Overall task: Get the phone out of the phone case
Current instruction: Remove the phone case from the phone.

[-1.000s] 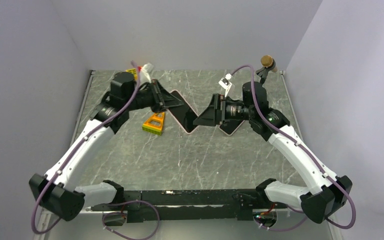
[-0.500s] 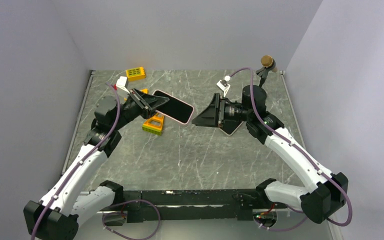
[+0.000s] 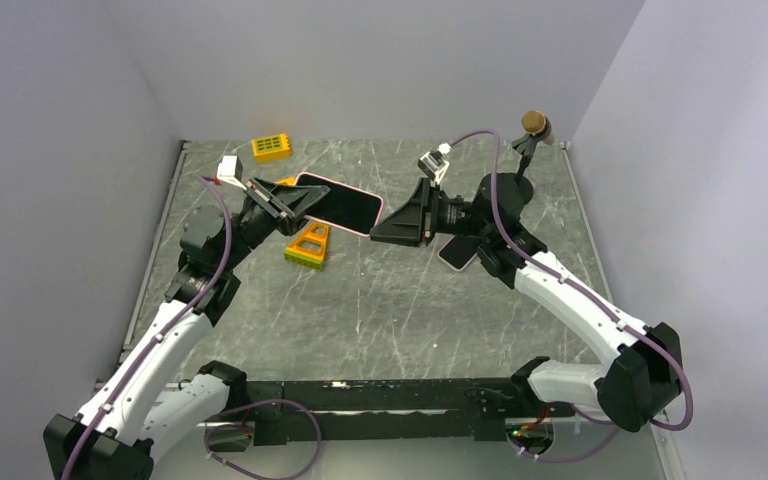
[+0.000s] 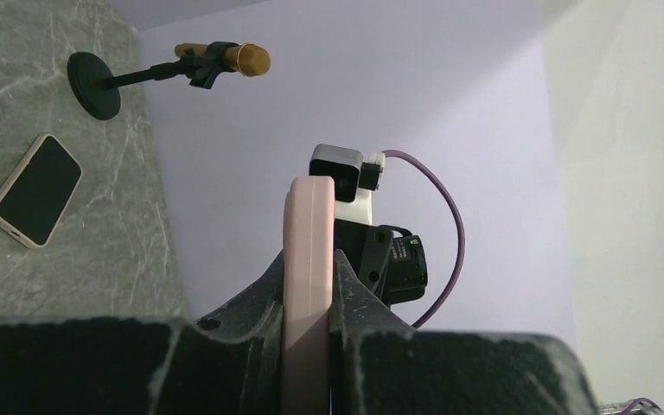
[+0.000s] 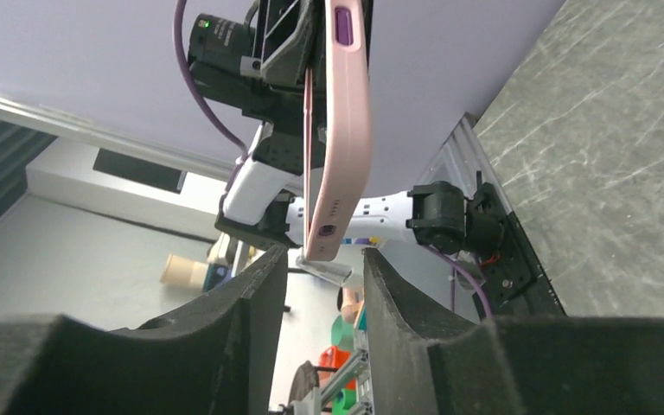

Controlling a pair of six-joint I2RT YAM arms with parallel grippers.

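Note:
The phone (image 3: 340,204), black screen in a pink phone case (image 3: 368,226), hangs tilted above the table. My left gripper (image 3: 298,203) is shut on its left end; in the left wrist view the pink case edge (image 4: 307,277) sits clamped between both fingers. My right gripper (image 3: 388,230) faces the phone's right end. In the right wrist view the case's end (image 5: 327,233) sits at the mouth of the right gripper (image 5: 324,264), whose jaws stand apart and touch nothing.
A second phone in a pale case (image 3: 457,253) (image 4: 35,201) lies flat under the right arm. An orange-yellow triangle block (image 3: 308,246) lies below the held phone, a yellow block (image 3: 271,147) at the back left, a microphone stand (image 3: 532,128) at the back right.
My left gripper has turned the phone in the air and drawn it up and left. My right gripper followed leftward to the phone's end, and its jaws have narrowed.

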